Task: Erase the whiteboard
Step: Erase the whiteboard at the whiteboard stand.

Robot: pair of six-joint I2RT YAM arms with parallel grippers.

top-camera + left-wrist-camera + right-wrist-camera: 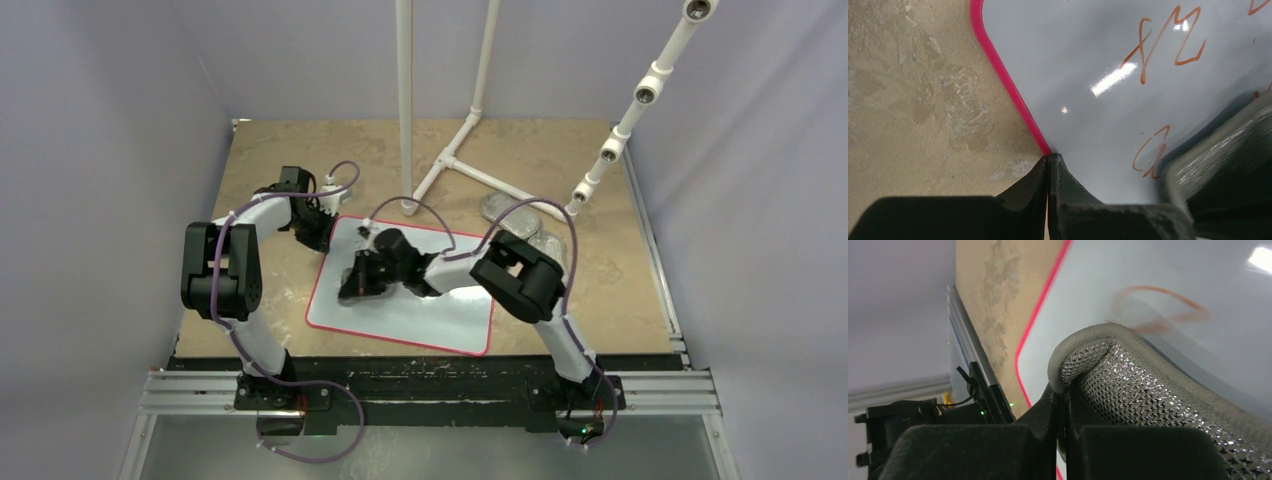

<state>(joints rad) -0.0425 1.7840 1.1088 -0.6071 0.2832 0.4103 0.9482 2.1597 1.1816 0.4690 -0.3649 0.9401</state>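
Whiteboard [440,318] glossy white, with a thin rim that reads red from the top and hot pink-red in the left wrist view. Scribbles [1168,42] on it orange-red, loose loops and zigzags. Table [300,160] tan, mottled with paler blotches. Pad [1148,395] silvery-grey, glittery fine diamond-mesh pattern, plain dull grey-green border. Oval pads [515,212] at the far side silvery-grey too. Left gripper [1049,167] and right gripper [1064,410] matte black. Arms [262,212] white with black joints, cables [345,168] purple. Pipes [404,100] white. Walls [100,150] pale lavender-grey. Rail [440,392] silver and black.
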